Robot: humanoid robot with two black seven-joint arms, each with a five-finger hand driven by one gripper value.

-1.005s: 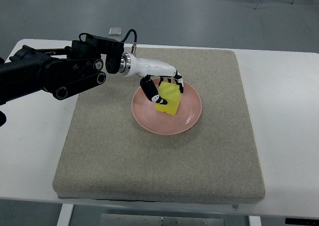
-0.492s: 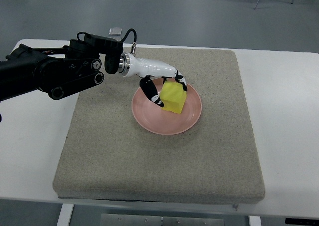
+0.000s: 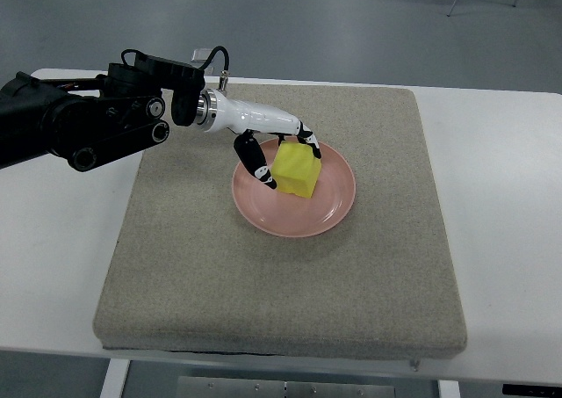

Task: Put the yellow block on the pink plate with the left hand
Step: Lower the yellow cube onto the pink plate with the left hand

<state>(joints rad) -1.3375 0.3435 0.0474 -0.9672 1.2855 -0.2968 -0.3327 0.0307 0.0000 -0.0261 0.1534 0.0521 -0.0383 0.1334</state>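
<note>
left hand (image 3: 279,148) | reaching in from 9 o'clock, fingers curling around yellow block (image 3: 296,170), gripping it | block sitting on pink plate (image 3: 334,206), grey mat (image 3: 263,284) lying underneath

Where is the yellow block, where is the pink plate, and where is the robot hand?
yellow block (image 3: 295,170), top view, on its top face.
pink plate (image 3: 329,206), top view, on the bare right part inside the rim.
left robot hand (image 3: 279,148), top view, between the thumb and finger tips beside the block.

Laboratory test bench: white table (image 3: 500,205) carrying a grey felt pad (image 3: 290,284), over bare grey floor (image 3: 351,20).
</note>
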